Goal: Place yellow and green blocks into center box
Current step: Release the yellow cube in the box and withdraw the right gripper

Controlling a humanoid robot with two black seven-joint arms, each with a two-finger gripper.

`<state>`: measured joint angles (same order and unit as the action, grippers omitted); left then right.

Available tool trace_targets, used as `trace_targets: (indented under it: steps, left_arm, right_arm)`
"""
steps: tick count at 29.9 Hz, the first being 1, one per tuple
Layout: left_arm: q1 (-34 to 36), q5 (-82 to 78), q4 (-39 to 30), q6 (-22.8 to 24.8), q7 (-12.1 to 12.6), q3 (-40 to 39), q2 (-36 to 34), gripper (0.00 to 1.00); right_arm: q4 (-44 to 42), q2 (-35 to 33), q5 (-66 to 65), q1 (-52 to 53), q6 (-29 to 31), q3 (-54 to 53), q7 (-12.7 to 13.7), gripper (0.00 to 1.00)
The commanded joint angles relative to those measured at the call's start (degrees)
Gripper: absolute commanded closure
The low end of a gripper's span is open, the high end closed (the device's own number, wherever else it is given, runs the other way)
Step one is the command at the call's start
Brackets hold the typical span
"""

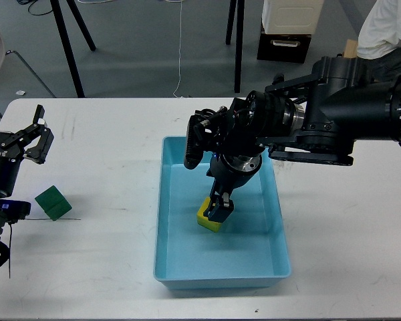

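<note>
Head view: right gripper (pixel 220 206) down inside the light blue tray (pixel 176 221), fingers pointing down and closed around the yellow block (pixel 208 220) — block low in the tray, at or just off the floor, near the middle; cannot tell whether it rests on the floor. Grip looks narrow, only block-wide.

Green block (pixel 53 202) out on the white table (pixel 107 267), well left of the tray, not touched by anything. Lies just right of and below the left gripper (pixel 40 137), which hangs open and empty, fingers spread, pointing up-table. Left arm clearly the nearer one to green — right arm well apart, across the tray wall.

Tray long axis runs toward and away from the robot; green block sits off its left long wall, so likely move is a short carry rightward over that wall.

Count: one yellow block, one green block, one tray, two grippers.

Judgement: yellow about to be released, green not yet begun — roughly half done.

Background: black stand legs, a person in white at top right.
</note>
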<state>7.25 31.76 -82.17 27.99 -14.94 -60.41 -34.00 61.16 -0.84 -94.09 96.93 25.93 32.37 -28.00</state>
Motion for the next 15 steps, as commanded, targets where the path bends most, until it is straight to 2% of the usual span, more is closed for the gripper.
trace_targets:
  steps: [1,5,7,11,15]
  left_arm:
    - [0.5,0.1,0.0,0.0,-0.3,-0.7,-2.1,0.0]
    - [1.8,0.1,0.4,0.0,0.5,-3.6,-3.5,0.0]
    - [3.8,-0.1,1.7,-0.8,1.8,-3.1,-4.7,0.0]
    - [7.3,-1.2,4.0,-6.1,3.8,-0.9,-9.9,0.0]
    - [11.4,-1.9,4.9,-10.3,5.3,-0.2,-10.8,0.0]
  right_arm:
    - [0.1,-2.9,0.1,0.8,0.0,-2.2,0.0,0.03]
    - [2.0,-8.4,0.6,1.5,0.0,-4.6,0.0,0.03]
    - [3.4,-11.8,1.1,2.7,0.0,-6.0,0.0,0.03]
    - [7.0,-19.4,3.9,3.2,-0.8,-11.3,0.0,0.03]
    - [9.1,-27.3,11.6,2.2,-1.3,-19.9,0.0,0.03]
